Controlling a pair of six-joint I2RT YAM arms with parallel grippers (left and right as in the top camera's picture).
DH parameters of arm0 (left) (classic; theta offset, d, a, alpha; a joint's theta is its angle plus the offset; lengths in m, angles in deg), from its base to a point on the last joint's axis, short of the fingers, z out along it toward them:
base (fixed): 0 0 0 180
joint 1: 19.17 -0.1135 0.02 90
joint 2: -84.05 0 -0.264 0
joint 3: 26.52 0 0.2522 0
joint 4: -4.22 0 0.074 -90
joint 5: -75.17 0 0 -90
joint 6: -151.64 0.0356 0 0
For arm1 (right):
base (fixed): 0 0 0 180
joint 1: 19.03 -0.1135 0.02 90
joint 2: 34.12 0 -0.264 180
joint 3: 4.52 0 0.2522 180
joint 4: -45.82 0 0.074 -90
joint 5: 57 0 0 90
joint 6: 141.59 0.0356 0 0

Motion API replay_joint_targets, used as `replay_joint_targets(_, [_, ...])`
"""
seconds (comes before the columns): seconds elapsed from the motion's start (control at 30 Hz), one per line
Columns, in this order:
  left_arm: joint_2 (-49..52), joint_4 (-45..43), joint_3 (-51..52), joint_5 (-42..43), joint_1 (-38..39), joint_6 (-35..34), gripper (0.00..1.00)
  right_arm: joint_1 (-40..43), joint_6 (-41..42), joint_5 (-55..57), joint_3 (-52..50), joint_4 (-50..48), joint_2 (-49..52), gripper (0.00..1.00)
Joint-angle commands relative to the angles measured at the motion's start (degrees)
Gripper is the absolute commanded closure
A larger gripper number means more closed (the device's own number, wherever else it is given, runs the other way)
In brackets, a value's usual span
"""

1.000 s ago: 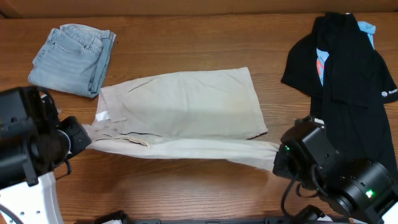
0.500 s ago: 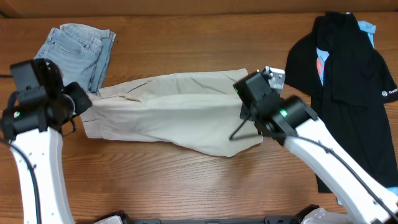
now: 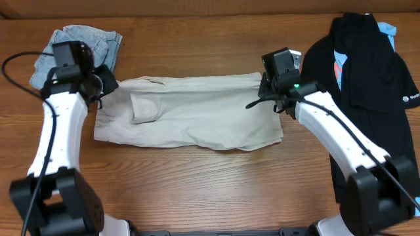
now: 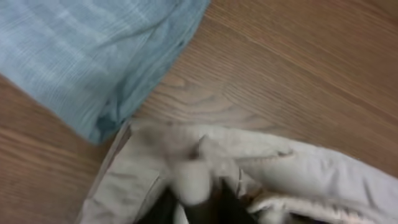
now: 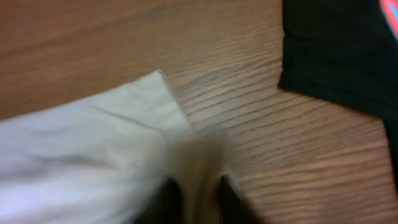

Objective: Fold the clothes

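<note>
The beige khaki shorts (image 3: 190,111) lie folded lengthwise in the middle of the table. My left gripper (image 3: 102,88) is opening at the waistband end of the shorts (image 4: 261,168) at their far left corner, beside the denim. My right gripper (image 3: 266,88) is opening at the hem end of the shorts (image 5: 124,143) at their far right corner; beige cloth sits between its dark fingers (image 5: 194,193). The front edge of the shorts lies loose and wavy.
Folded light-blue denim (image 3: 75,46) lies at the far left, touching distance from my left gripper, and shows in the left wrist view (image 4: 81,56). A black shirt (image 3: 367,78) is spread at the right, also in the right wrist view (image 5: 348,50).
Both grippers have carried the near edge of the shorts away from the table front to the far edge, doubling the shorts over. Both arms now reach far across the table.
</note>
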Motion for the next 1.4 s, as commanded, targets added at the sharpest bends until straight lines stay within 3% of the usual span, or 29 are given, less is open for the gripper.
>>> replay_joint_targets(0.0, [2.8, -2.6, -0.2, -4.2, 0.8, 0.0, 0.04, 1.6, -1.2, 1.0, 1.0, -1.2, 4.0, 0.38])
replay_joint_targets(0.03, [3.0, -2.9, -0.2, -4.2, 1.0, -0.1, 0.0, 1.6, -1.2, 1.0, 1.0, -1.2, 4.7, 0.21])
replay_joint_targets(0.07, [3.0, -3.0, -0.2, -4.1, 1.0, -0.1, 0.0, 1.6, -1.2, 1.0, 1.0, -1.0, 5.0, 0.12])
replay_joint_targets(0.17, [2.5, -0.6, -2.0, -4.1, 0.7, -0.1, 0.0, 1.6, -1.2, 0.9, 1.1, 0.8, 4.5, 0.0])
replay_joint_targets(0.4, [1.9, 22.4, -14.5, -3.9, -0.4, 3.3, 0.0, 1.6, -2.9, -6.1, 1.5, 9.0, -3.6, 0.0])
replay_joint_targets(0.57, [2.4, 30.1, -14.6, -4.0, -0.4, 10.1, 0.0, 1.6, -8.3, -18.0, 1.5, 12.8, -8.0, 0.0])
replay_joint_targets(0.67, [3.3, 27.8, -11.3, -4.4, -0.7, 14.9, 0.0, 1.6, -10.2, -23.1, 1.1, 13.9, -7.9, 0.0])
replay_joint_targets(1.0, [9.4, 15.3, -5.3, -4.3, -4.5, 18.4, 0.0, 1.5, -11.5, -22.4, -2.8, 13.0, -7.8, 0.0])
replay_joint_targets(1.1, [12.9, 13.7, -5.2, -3.2, -5.0, 19.5, 0.11, 1.5, -11.5, -22.4, -3.4, 11.5, -7.8, 0.01])
replay_joint_targets(1.37, [17.9, 12.7, -5.2, -0.9, -5.0, 19.7, 0.14, 1.5, -11.5, -22.3, -3.6, 10.9, -7.8, 0.01])
